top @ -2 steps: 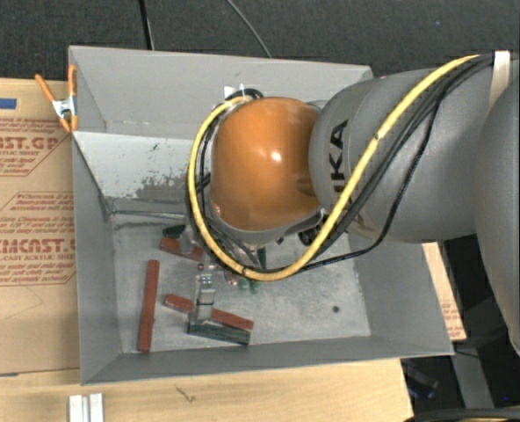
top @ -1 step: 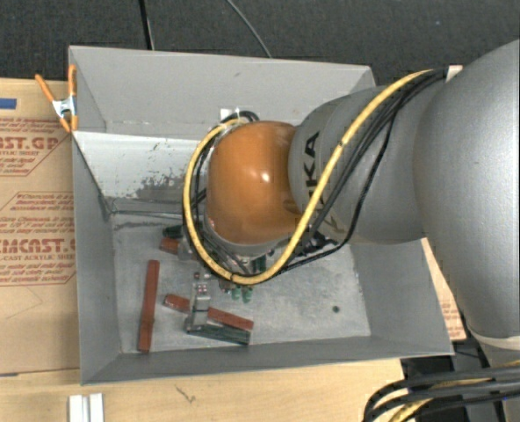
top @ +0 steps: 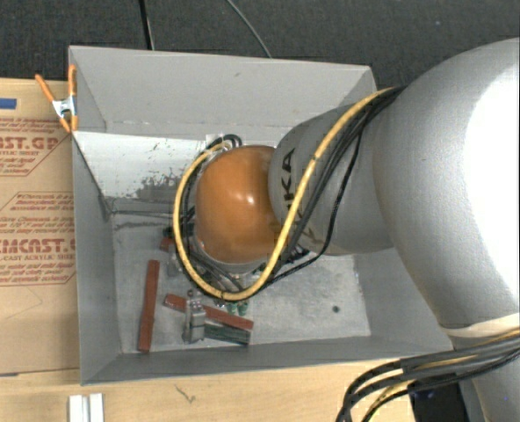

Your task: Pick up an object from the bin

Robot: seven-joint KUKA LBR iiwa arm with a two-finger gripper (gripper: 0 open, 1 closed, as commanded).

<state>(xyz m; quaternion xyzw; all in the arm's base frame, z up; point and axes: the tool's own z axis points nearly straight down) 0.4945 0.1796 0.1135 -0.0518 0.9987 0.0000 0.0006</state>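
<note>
My gripper [top: 214,283] hangs low over the bin's middle, mostly hidden under the orange cover. Just in front of it lies a small cluster: a short red-brown piece [top: 175,301], a grey metal bit [top: 192,326], and a flat red and dark green bar [top: 227,322]. A long red-brown stick [top: 148,306] lies further left, running front to back along the bin floor. None of these can be seen between the fingers.
A small brown piece [top: 166,243] lies to the left of the cover near the bin's left slope. The thick grey arm and its cables fill the bin's right half. The sloped walls close in on the left and back.
</note>
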